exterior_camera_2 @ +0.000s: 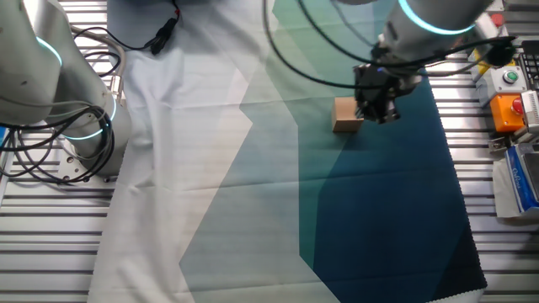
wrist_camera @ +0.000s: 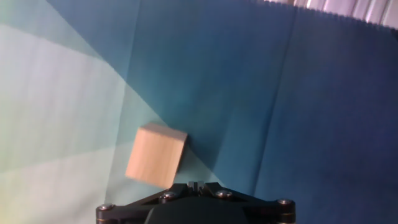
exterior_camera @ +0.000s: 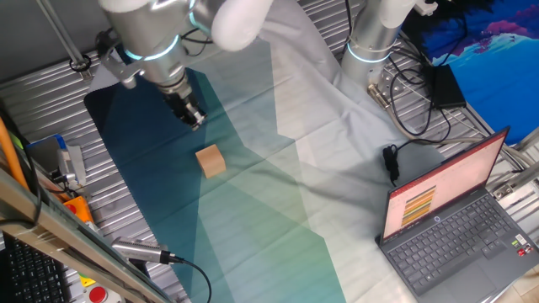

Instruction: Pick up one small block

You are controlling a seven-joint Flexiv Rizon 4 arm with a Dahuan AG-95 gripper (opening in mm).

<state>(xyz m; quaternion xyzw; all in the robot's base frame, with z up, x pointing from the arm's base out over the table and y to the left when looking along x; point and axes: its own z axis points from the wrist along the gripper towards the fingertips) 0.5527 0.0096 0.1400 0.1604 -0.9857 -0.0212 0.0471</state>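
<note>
Just ahead of the hand point(exterior_camera: 194, 119), in its own camera, you see the small block point(wrist_camera: 157, 154) lying alone on the blue-green cloth point(wrist_camera: 249, 93), untouched and a little left of the hand's centre line. It is plain light wood with flat, smooth faces, so you can judge it light, stiff and not fragile; the faces may be a bit slick, so take it squarely across two opposite side faces, low enough that it cannot tip out. It sits turned slightly against the hand's axis, so you will likely need some wrist rotation first.

That close camera shows the hand's black base and the fingertips, so you can tell from it that they stand together, though the fixed views are too small to settle it. What the fixed views give you instead is height: the hand hangs above the worktop point(exterior_camera: 50, 93), near the block but clear of it. At the front right of one fixed view stands a laptop point(exterior_camera: 459, 215).
</note>
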